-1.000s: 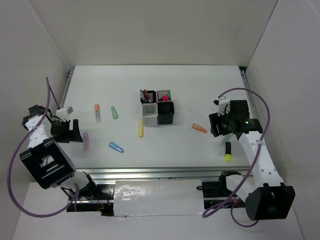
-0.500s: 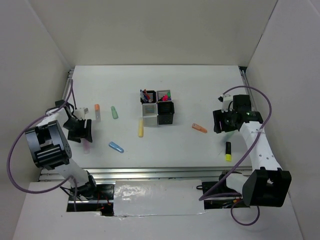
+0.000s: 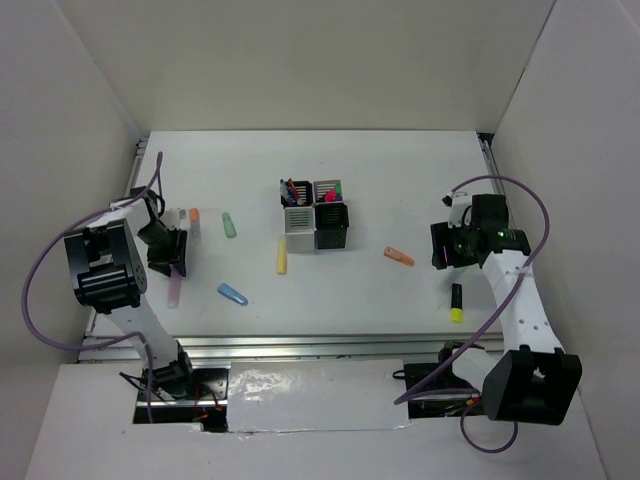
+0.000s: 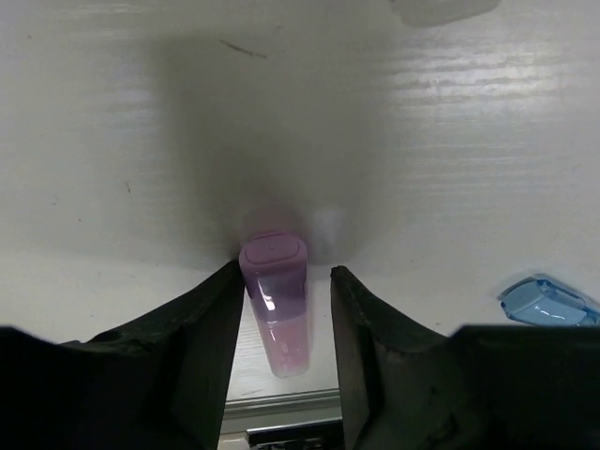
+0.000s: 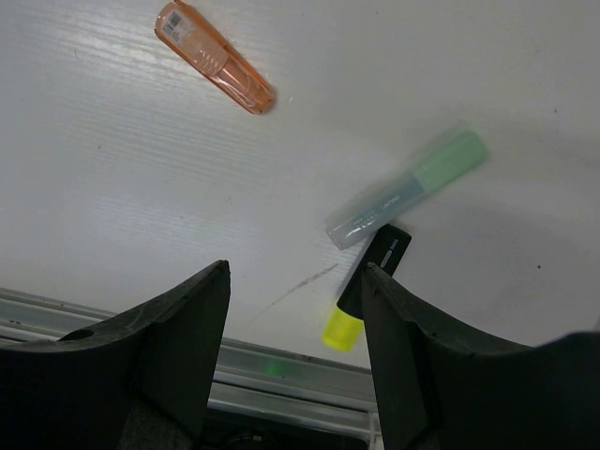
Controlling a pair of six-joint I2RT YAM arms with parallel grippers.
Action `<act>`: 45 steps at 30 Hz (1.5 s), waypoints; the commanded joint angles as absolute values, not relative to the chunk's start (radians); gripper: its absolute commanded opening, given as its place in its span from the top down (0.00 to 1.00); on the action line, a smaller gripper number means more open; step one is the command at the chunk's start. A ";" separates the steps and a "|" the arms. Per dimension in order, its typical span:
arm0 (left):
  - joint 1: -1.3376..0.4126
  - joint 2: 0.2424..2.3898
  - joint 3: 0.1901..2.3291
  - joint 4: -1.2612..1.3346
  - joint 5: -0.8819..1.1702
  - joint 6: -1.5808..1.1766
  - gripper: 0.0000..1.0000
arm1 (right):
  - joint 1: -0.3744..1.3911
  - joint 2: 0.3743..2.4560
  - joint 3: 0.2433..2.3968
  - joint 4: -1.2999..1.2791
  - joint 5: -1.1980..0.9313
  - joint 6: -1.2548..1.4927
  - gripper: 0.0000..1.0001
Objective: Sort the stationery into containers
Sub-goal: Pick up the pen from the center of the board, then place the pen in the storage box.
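Observation:
A purple marker (image 4: 275, 300) lies on the white table between the jaws of my left gripper (image 4: 286, 272). The left finger touches its side, while a small gap remains at the right finger, so the gripper is open. From above, the left gripper (image 3: 170, 258) sits over the marker's far end (image 3: 175, 288). My right gripper (image 5: 296, 272) hangs open above the table with nothing in it. Ahead of it lie a pale green marker (image 5: 408, 186), a black highlighter with a yellow end (image 5: 370, 281) and an orange marker (image 5: 214, 56). The containers (image 3: 315, 214) stand mid-table and hold several pens.
Loose on the table are a blue marker (image 3: 232, 294), a yellow marker (image 3: 281, 256), a green marker (image 3: 229, 225) and an orange marker (image 3: 194, 215). The table's metal front rail (image 3: 300, 348) runs close behind both grippers. White walls enclose the table on three sides.
My left gripper has moved in over the purple marker and its jaws have narrowed around it. The right gripper has shifted slightly to the right, still open.

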State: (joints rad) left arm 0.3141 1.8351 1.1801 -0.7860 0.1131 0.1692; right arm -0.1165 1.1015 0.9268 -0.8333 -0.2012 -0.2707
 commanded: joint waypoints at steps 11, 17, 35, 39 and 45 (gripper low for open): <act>0.290 1.899 1.212 -0.856 0.147 0.144 0.73 | -0.130 1.080 0.943 -0.830 -0.225 -0.261 0.36; 0.230 1.796 1.423 -0.842 0.417 0.198 0.93 | -0.132 1.101 0.989 -0.836 -0.219 -0.271 0.35; -0.336 1.776 1.551 0.156 0.854 -0.066 1.00 | -0.252 1.121 1.074 -0.867 -0.282 -0.201 0.36; -0.397 1.841 1.549 0.281 0.796 -0.046 1.00 | -0.258 1.112 1.060 -0.882 -0.276 -0.206 0.36; -0.437 1.898 1.545 0.322 0.773 -0.012 0.99 | -0.265 1.098 1.055 -0.913 -0.216 -0.230 0.35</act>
